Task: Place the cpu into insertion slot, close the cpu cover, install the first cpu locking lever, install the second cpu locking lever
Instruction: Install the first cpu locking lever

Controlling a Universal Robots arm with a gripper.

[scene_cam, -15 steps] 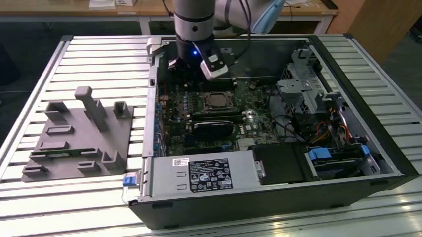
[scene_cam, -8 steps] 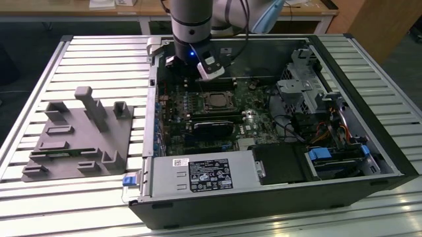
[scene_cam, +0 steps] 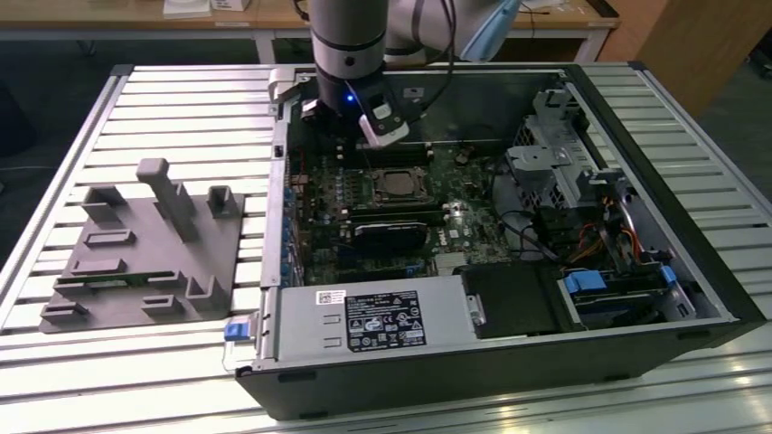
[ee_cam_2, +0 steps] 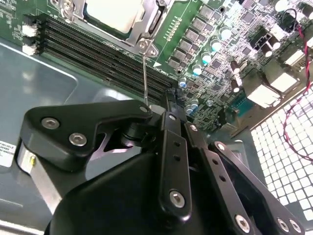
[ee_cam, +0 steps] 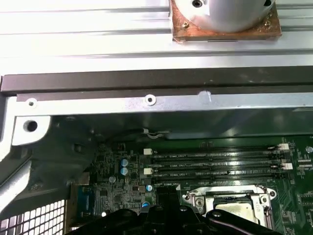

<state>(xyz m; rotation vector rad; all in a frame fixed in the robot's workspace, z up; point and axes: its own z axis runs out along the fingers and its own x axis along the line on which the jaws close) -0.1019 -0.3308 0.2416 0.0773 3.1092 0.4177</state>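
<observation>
The cpu (ee_cam_2: 115,14), a dull silver square, lies in the insertion slot (scene_cam: 392,185) on the green board inside the open computer case. The cpu cover (ee_cam_2: 149,27) lies flat around it as a silver frame. A thin metal locking lever (ee_cam_2: 145,73) runs from the socket's corner straight to my gripper (ee_cam_2: 156,122) and ends at its black body. In the exterior view my gripper (scene_cam: 368,145) hangs just behind the socket, low over the board. The first wrist view has the socket and cpu (ee_cam: 234,208) beside the gripper's black body.
Long black empty memory slots (ee_cam_2: 98,54) lie between the socket and the gripper. A grey fixture plate (scene_cam: 145,249) with pegs sits on the slatted table at the exterior view's left. Drive cage and cables (scene_cam: 579,181) fill the case's right side; a labelled power supply (scene_cam: 374,321) sits in front.
</observation>
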